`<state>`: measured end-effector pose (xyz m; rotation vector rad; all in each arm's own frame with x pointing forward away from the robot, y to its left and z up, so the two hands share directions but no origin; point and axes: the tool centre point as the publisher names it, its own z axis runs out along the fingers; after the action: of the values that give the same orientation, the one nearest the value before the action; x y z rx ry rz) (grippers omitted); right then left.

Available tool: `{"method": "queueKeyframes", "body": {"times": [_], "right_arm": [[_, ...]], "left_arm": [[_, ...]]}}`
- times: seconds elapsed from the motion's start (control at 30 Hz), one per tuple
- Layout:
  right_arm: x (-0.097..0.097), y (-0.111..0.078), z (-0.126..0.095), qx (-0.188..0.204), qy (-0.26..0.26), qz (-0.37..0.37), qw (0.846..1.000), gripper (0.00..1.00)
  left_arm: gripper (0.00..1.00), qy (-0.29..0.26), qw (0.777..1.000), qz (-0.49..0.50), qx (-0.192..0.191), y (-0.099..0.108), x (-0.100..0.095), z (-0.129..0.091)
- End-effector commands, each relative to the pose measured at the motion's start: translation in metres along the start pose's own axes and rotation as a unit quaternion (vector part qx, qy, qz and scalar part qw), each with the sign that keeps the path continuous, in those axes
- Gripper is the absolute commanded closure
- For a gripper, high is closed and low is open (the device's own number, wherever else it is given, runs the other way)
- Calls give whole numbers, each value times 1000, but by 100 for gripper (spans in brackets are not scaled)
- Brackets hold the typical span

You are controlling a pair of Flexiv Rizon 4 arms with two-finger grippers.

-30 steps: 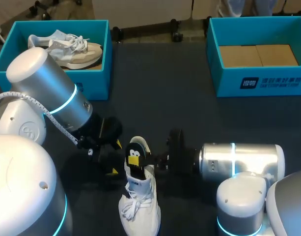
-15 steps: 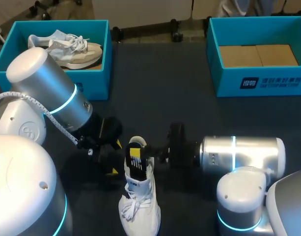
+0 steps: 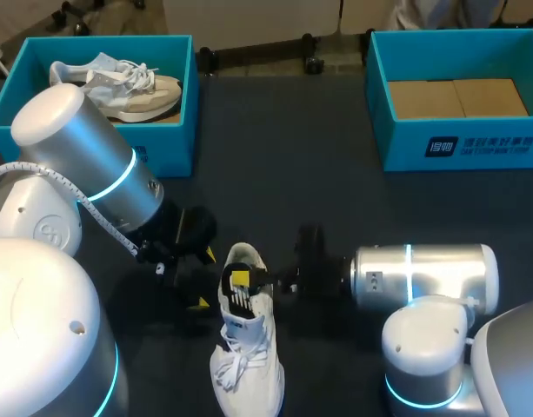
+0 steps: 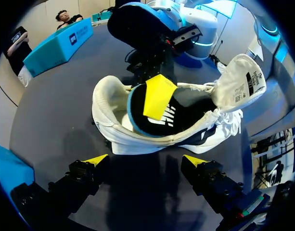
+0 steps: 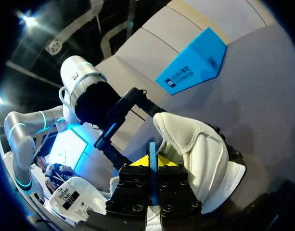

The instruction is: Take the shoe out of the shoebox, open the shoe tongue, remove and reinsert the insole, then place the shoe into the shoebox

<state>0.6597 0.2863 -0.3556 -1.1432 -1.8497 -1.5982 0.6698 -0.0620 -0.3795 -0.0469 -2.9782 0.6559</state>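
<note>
White fabric makes up the shoe (image 3: 244, 347), which stands on its sole on the counter (image 3: 292, 156) with its long axis running from us outward: the toe points toward our base and the heel away. Its tongue (image 4: 243, 82) is folded forward over the laces, so the mouth gapes. The black, blue-edged insole (image 4: 159, 120) slants out of that mouth, its rear end raised over the heel and its front down inside. Our right gripper (image 5: 149, 161), reaching in from the shoe's right, pinches the raised end on both faces, which we judge lets it steer the insole along the shoe's length. Our left gripper (image 4: 146, 161) waits spread wide just beside the shoe's left flank, touching nothing we can see and likely placed to steady it. The empty shoebox (image 3: 396, 143) sits well apart, beyond the shoe's heel and to the right.
</note>
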Motion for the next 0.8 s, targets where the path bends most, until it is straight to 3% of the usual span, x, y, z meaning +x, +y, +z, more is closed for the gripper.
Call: {"method": "queueKeyframes", "body": {"times": [0.03, 0.1, 0.13, 0.17, 0.2, 0.27, 0.8], "right_arm": [[7, -8, -1, 3, -15, 1, 1000, 100], [11, -6, -2, -3, -16, -12, 1000, 95], [13, -3, -3, -5, -17, -16, 1000, 83], [13, -3, -4, -5, -17, -17, 1000, 81], [15, 0, -4, -8, -17, -24, 1000, 69], [19, 7, -5, -10, -19, -38, 999, 59], [30, 31, -6, -6, -20, -81, 997, 59]], "left_arm": [[0, -1, 1000, 1, 1, 1, 1, 1], [0, -1, 1000, 1, 1, 1, 1, 1], [0, -1, 1000, 1, 1, 1, 1, 1], [0, -1, 1000, 1, 1, 1, 1, 1], [0, -1, 1000, 1, 1, 1, 1, 1], [0, -1, 1000, 1, 1, 1, 1, 1], [0, -1, 1000, 1, 1, 1, 1, 1]]}}
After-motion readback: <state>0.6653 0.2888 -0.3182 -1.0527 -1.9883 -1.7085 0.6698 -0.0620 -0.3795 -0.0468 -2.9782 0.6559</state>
